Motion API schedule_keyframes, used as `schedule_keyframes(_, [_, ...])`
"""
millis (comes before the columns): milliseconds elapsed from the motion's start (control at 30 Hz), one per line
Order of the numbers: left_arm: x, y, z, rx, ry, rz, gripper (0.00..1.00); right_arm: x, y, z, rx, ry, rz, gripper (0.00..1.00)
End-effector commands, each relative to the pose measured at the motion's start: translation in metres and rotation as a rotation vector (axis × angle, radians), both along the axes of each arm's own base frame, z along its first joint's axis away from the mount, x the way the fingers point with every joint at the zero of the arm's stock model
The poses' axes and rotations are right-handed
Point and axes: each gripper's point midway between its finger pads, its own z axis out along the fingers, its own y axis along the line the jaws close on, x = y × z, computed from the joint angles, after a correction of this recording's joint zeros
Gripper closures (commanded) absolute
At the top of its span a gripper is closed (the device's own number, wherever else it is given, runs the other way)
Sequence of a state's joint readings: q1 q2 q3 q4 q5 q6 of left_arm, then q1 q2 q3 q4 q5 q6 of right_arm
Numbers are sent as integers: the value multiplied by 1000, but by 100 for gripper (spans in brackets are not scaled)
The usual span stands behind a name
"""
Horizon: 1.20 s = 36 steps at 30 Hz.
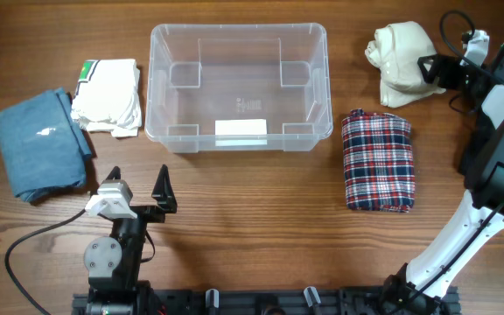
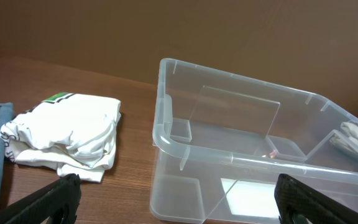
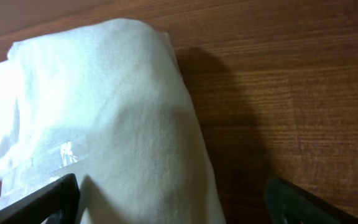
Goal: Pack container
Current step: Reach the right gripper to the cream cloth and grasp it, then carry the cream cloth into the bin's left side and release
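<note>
Container bears a white label, seemingly blank; left claw and right claw both spread wide.

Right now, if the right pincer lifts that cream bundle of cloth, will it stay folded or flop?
Probably floppy: the cream bundle is soft, creased cloth, loosely folded, so loose ends would likely droop. It looks light for its bulk. Its weave looks matte, so the open right pincer should hardly slip.

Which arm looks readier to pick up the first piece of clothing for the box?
Right. The right hand, open, is at the cream garment; the left hand hangs open, well short of the white shirt.
</note>
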<state>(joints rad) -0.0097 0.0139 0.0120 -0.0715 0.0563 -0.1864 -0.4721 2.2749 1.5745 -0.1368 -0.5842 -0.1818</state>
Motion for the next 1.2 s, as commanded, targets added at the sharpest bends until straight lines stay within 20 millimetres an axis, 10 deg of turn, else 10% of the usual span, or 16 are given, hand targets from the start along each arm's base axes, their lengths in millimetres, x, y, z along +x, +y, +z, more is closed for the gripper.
schedule_keyframes(0, [0,3,-2,-8,2,14,0,-1,8,-22,-2,46,28,16])
schedule_keyframes(300, [0,3,-2,-8,2,14,0,-12,56,-38,15,146,133,60])
schedule_keyframes(367, [0,3,-2,-8,2,14,0,-13,60,-39,22,157,138,94])
schedule_keyframes(633, [0,3,-2,-8,2,14,0,-5,56,-24,45,141,95,96])
schedule_keyframes(900, [0,3,-2,-8,3,14,0,13,44,82,122,12,-85,96])
schedule_keyframes(1167, [0,3,-2,-8,2,14,0,-11,65,218,187,-162,-119,96])
